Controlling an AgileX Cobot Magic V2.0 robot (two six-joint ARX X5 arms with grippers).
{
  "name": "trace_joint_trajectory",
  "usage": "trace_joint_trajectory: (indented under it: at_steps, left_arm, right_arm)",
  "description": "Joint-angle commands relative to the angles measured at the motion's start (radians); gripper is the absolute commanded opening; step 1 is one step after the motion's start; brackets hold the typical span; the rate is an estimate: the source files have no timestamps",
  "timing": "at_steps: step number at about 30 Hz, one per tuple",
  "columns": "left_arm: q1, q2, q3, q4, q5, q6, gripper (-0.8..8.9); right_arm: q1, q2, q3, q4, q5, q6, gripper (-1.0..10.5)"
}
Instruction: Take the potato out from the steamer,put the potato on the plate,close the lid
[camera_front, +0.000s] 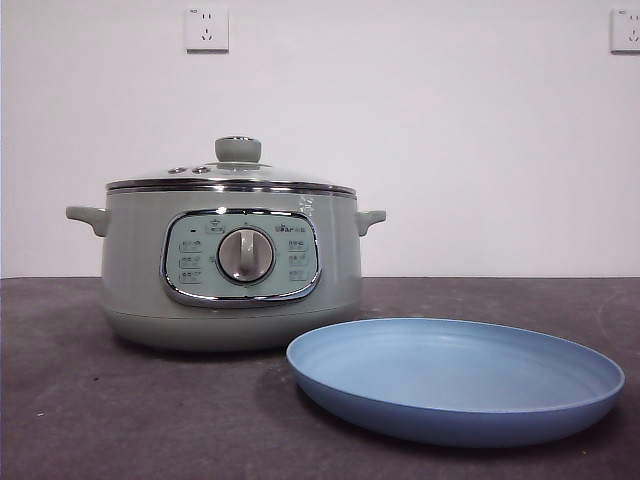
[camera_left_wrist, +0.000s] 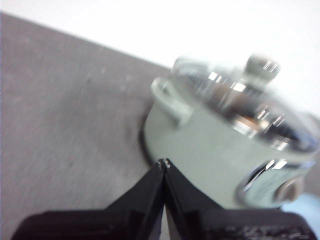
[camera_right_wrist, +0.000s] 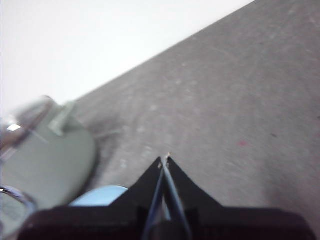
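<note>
Front view shows the steamer (camera_front: 230, 265) standing on the dark table (camera_front: 90, 400), its glass lid (camera_front: 232, 175) seated on the rim with the pale green knob (camera_front: 238, 149) on top and the silver dial (camera_front: 245, 256) facing the camera. The light blue plate (camera_front: 455, 380) lies bare at about 4 o'clock from the steamer, just beside its base and nearer the camera. The potato is not visible in any view; the lid's glass is too blurred and reflective to see inside. In the left wrist view the left gripper (camera_left_wrist: 164, 163) hangs above the table beside the steamer, its 2 jaws pressed together on nothing. In the right wrist view the right gripper (camera_right_wrist: 165, 159) likewise has its 2 jaws closed tip to tip and empty, over bare table with the plate's edge and the steamer off to one side.
</note>
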Motion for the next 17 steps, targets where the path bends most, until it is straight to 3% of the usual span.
trace_joint_trajectory:
  at_steps: [1,8,12,17]
  left_arm:
    - [0.002,0.006,0.063,-0.043,0.027,-0.037,-0.08]
    - [0.002,0.133,0.24,-0.151,0.108,-0.018,-0.08]
    - [0.002,0.254,0.35,-0.198,0.194,0.034,-0.08]
    - [0.002,0.407,0.498,-0.319,0.275,0.159,-0.08]
  right_arm:
    - [-0.001,0.023,0.053,0.013,-0.006,0.028,-0.1]
    - [-0.001,0.185,0.231,-0.042,-0.135,-0.024,-0.1]
    - [-0.001,0.322,0.392,-0.18,-0.25,-0.135,-0.1]
    - [0.0,0.504,0.619,-0.393,-0.393,-0.301,-0.1]
